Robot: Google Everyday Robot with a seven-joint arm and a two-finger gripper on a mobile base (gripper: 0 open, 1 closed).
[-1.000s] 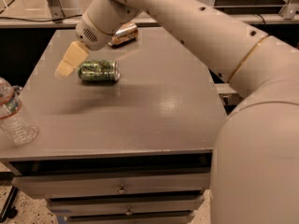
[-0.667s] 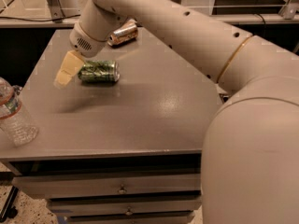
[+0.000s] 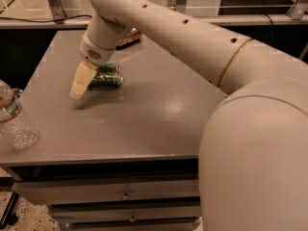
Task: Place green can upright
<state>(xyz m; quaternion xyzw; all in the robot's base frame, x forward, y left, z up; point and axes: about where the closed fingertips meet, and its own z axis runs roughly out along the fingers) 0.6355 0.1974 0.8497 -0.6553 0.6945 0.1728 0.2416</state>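
Note:
The green can [image 3: 108, 75] lies on its side on the grey table [image 3: 144, 114], left of centre towards the back. My gripper [image 3: 81, 81] hangs from the wrist just left of the can and covers its left end. I cannot tell whether it touches the can. My arm [image 3: 192, 37] sweeps in from the right, above the table.
A clear plastic bottle [image 3: 14, 119] stands at the table's left front edge. An orange-copper can [image 3: 129, 38] lies at the back, partly hidden behind my arm. Drawers [image 3: 125, 194] sit below the table front. My arm's large body fills the right foreground.
My gripper has moved down and a little right, closer to the can's left end. The can has not moved.

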